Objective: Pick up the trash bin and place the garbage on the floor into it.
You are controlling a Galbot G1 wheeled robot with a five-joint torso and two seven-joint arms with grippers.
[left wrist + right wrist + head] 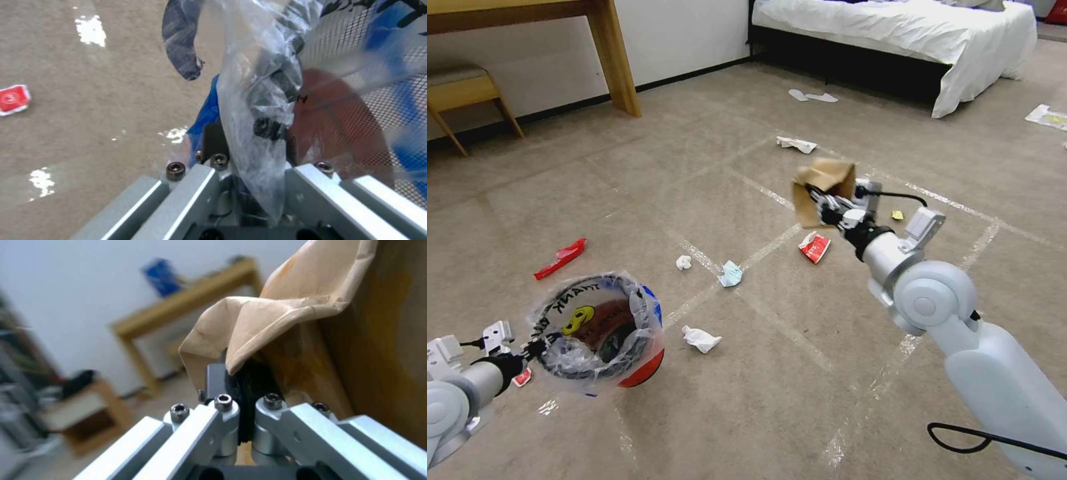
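Bin held low on the left, brown bag lifted on the right, ready to be carried across and dropped in.

Nearest, the left gripper [532, 348] is clamped on the rim of the small round red trash bin lined with crinkly clear printed plastic [602, 331], held off the beige-grey taped carpet floor [800, 373] with its mouth tilted up. Further out, the right gripper [816, 200] is closed tight on a fold of the crumpled brown paper bag [825, 180], held in the air well apart from the bin. Doing this well probably means bringing the bag squarely over the opening before letting go, since the bag looks wide against the rim. A crumpled white tissue [700, 339], a light-blue mask [731, 273] and a red wrapper [814, 246] lie on the carpet between them.
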